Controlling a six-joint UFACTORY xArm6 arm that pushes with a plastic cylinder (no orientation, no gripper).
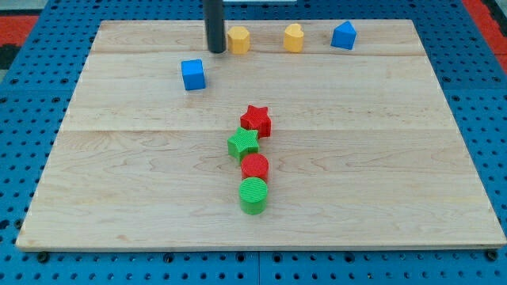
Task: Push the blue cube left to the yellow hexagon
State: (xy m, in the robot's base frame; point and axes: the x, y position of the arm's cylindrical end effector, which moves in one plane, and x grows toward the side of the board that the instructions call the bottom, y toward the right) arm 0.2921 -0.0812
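The blue cube [192, 74] sits on the wooden board [119, 190] at the upper left of centre. The yellow hexagon [238, 39] lies near the view's top, up and to the right of the cube. The dark rod comes down from the view's top, and my tip [215, 51] rests just left of the yellow hexagon, close to it or touching it. The tip is above and slightly right of the blue cube, with a small gap between them.
A yellow heart-like block [294, 37] and a blue triangular block [344, 36] lie along the top edge to the right. A red star [257, 120], green star [243, 143], red cylinder [254, 167] and green cylinder [253, 195] form a line at centre.
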